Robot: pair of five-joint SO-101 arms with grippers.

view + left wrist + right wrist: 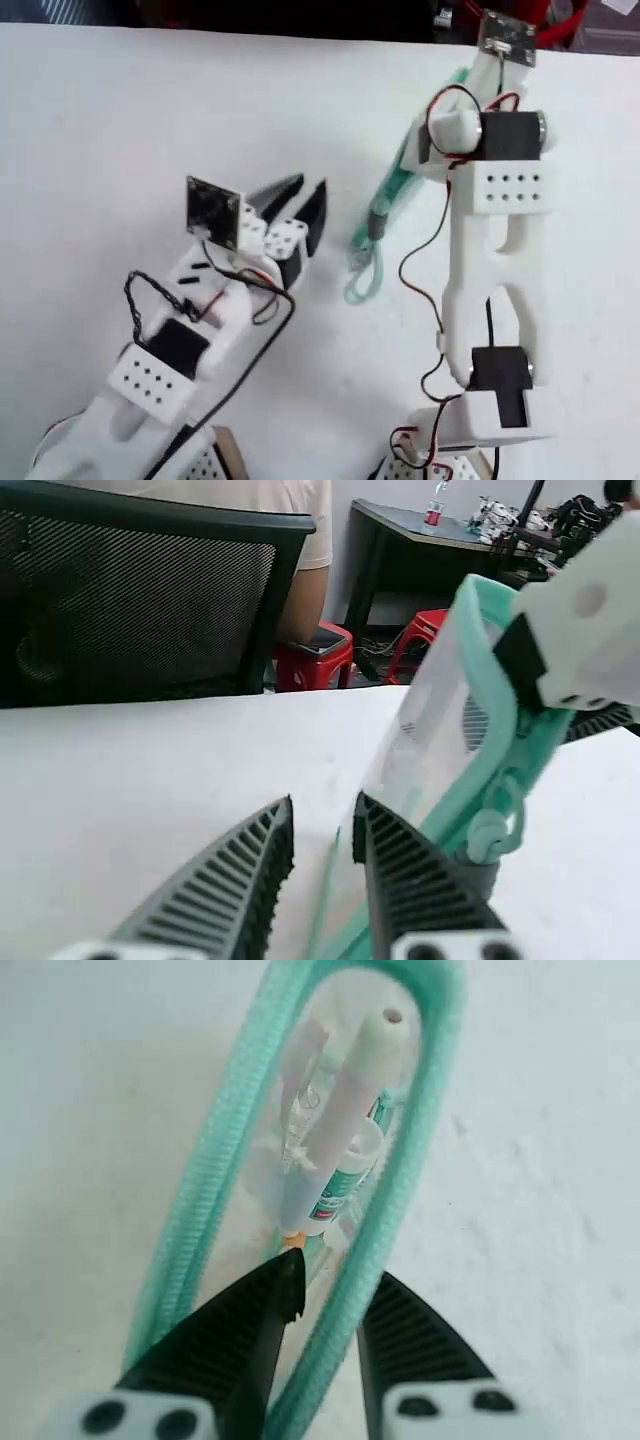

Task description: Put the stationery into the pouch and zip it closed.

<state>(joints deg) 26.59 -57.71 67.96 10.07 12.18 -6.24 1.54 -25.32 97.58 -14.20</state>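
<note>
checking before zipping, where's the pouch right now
In the high view the pouch stands upright between the two arms, its rim pinched by the right gripper, with the left gripper just beside it.

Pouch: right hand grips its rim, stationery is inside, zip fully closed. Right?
Not closed. The right wrist view shows the pouch gaping open. The rest holds: the right hand grips its rim and the stationery is inside.

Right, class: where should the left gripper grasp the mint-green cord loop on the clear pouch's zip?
Probably pinch the mint-green cord loop across its strands, from the left gripper side: it sticks out at the clear pouch end away from the right gripper.
</note>
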